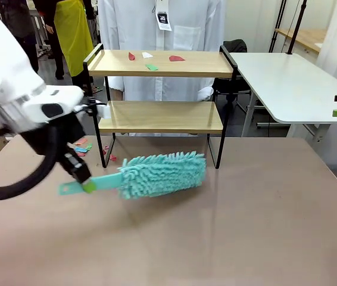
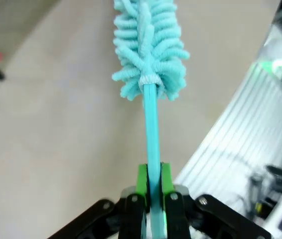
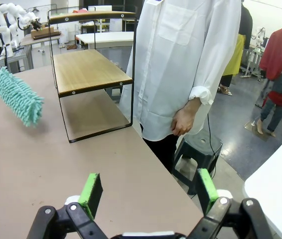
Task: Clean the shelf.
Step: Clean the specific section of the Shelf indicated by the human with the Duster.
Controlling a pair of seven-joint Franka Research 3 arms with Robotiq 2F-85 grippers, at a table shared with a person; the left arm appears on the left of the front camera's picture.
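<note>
The shelf [image 1: 159, 117] stands at the far side of the beige table, two wooden boards in a black frame. Red, white and green paper scraps [image 1: 151, 67] lie on its top board. My left gripper [image 1: 86, 180] is shut on the flat handle of a teal fluffy duster [image 1: 162, 173], whose head hangs well above the table in front of the shelf's lower board. In the left wrist view the green pads [image 2: 142, 180] clamp the handle, and the duster [image 2: 148, 47] points away. The right gripper [image 3: 148, 191] is open beside the table's edge, with the shelf [image 3: 88, 69] ahead.
More paper scraps [image 1: 84, 146] lie on the table left of the shelf's legs. A person in a white shirt [image 3: 186, 59] stands right behind the shelf, hand [image 3: 183, 121] hanging. A white table [image 1: 287, 83] stands at the back right. A stool [image 3: 201, 149] is near the person.
</note>
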